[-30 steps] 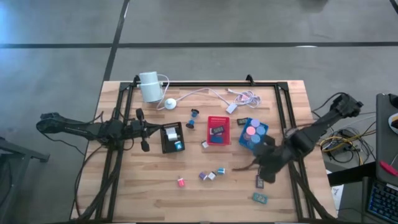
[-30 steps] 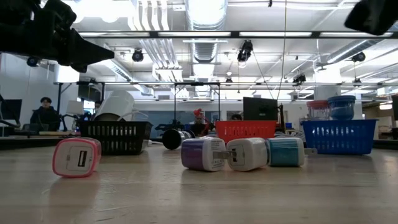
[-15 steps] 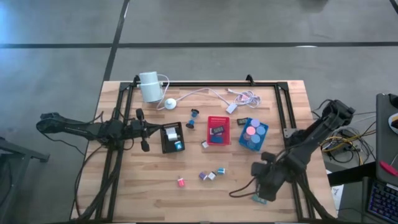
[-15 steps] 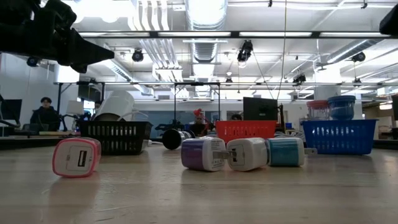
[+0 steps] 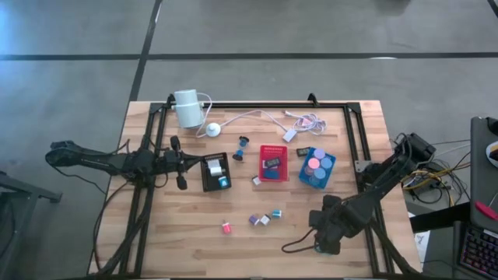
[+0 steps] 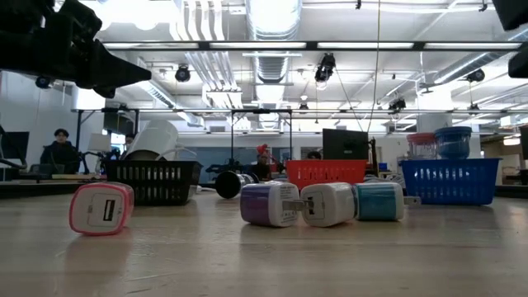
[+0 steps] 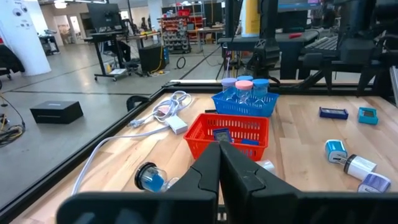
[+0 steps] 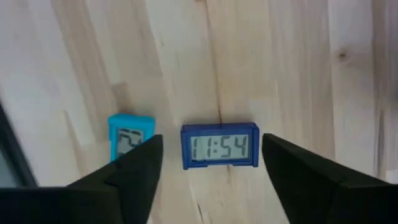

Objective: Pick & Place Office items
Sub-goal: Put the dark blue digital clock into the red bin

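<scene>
Dark blue clock [image 8: 219, 145], small rectangular w/ LCD digits, lies flat on the wood counter [image 8: 280, 68], at the near right part of the counter per the high view. It sits centred in the gap betw. the right gripper [image 8: 211, 171] fingers; neither finger touches it. Fingers spread wide, one either side, holding nothing. A smaller light-blue clock [image 8: 130, 137] lies just beside the dark blue one, apart from it, partly behind one finger [image 8: 134, 171].

High view: right gripper [image 5: 325, 237] hangs over that near right corner area, arm reaching in from the right edge.

Other office items: pink block [image 5: 226, 228] near the front middle; purple block [image 5: 254, 220], white block [image 5: 265, 219] and teal block [image 5: 277, 213] in a short row close by. Low view shows the same four on their sides: pink [image 6: 101, 208] apart, then purple [image 6: 267, 204], white [image 6: 327, 204], teal [image 6: 379, 200] touching or nearly so.

Trays mid-counter: black tray [image 5: 215, 172], red tray [image 5: 273, 162] w/ a dark item inside, blue tray [image 5: 317, 168] w/ pastel discs [image 5: 313, 164] inside. White cylinder device [image 5: 187, 108] at the far left, its cable [image 5: 257, 117] running along the far edge.

Left gripper [image 5: 180, 162] waits over the left side beside the black tray; fingers [image 7: 205, 177] pressed together, empty.
</scene>
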You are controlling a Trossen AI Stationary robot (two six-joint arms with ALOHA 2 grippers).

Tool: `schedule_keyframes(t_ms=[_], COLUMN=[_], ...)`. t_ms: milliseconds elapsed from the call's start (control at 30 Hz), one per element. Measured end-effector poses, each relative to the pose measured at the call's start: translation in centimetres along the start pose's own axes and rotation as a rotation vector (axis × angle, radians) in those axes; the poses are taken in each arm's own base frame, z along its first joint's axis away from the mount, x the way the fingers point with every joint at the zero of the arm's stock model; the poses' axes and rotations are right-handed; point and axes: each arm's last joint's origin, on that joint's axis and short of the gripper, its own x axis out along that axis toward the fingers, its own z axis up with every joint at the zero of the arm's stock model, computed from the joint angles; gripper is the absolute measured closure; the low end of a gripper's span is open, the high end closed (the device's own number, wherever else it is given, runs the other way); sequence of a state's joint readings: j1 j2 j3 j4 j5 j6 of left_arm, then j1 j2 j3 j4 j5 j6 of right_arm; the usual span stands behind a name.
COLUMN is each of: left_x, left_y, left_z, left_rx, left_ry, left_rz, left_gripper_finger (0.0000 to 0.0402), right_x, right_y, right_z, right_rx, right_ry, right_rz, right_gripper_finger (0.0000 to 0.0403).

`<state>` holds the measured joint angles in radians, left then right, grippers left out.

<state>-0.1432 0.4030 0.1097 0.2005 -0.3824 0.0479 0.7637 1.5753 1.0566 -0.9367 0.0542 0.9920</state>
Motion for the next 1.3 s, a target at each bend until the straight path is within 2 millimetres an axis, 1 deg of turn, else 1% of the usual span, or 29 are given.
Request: schedule_keyframes(t_ms=[200,433,633,933,1167,1300], left_x=[0.0,0.1,0.2,0.3,0.3,0.4], left_y=[0.0,0.0,-0.1,-0.1,-0.2,-0.2], left_z=[0.0,-0.2,-0.2,-0.3,-0.4,-0.4], left_rx=[0.001,0.006,0.010,0.014,0.016,0.017], left_ry=[0.002,0.015,0.024,0.033,0.038,0.040], left_rz=[0.000,-0.001,-0.001,-0.001,-0.002,-0.002], left_gripper_finger=[0.0388,0.0388,0.0388,0.0388,0.0388,0.0388], right_x=[1.4,2.3,3.1,3.7,4.8,5.1], right_y=[-0.1,-0.2,-0.3,-0.3,-0.6,-0.5], right_z=[-0.5,-1.1,-1.3,-1.5,-1.8,-1.7], right_rx=[-0.015,-0.033,-0.043,-0.051,-0.051,-0.051], right_ry=[0.037,0.057,0.067,0.094,0.110,0.098], right_rz=[-0.045,-0.074,-0.089,-0.072,-0.094,-0.078], right_gripper_finger=[0.0095,0.0075,0.0071,0.0071,0.0072,0.0072])
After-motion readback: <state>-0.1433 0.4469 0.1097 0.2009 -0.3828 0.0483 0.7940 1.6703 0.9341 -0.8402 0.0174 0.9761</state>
